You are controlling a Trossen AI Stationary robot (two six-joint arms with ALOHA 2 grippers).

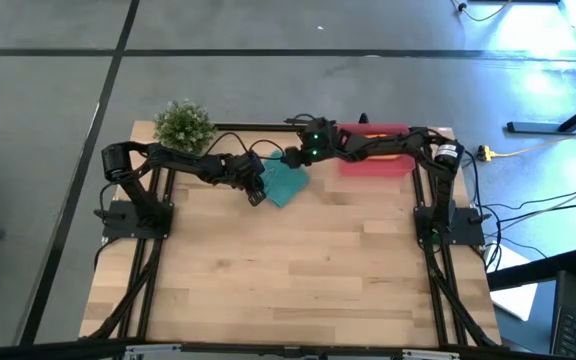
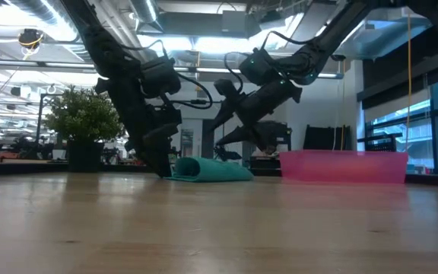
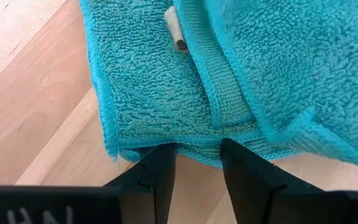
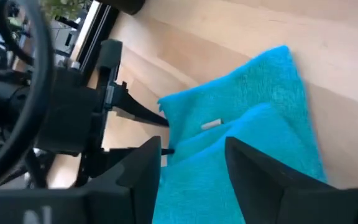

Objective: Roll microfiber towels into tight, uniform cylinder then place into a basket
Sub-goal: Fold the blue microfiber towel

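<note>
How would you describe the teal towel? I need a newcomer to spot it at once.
On the wooden table, look along the far edge between the green plant and the pink basket. The teal towel lies there, partly rolled, between both grippers. It is the only blue-green cloth in sight.

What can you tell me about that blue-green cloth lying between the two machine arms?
The teal towel is a fluffy looped microfiber cloth with a stitched hem and a small white tag. It lies on the wooden table, loosely folded over itself into a low, partly rolled bundle, beside the pink basket, not in it. The left claw sits at its edge, fingers open; the right claw hovers over it, fingers apart.
</note>
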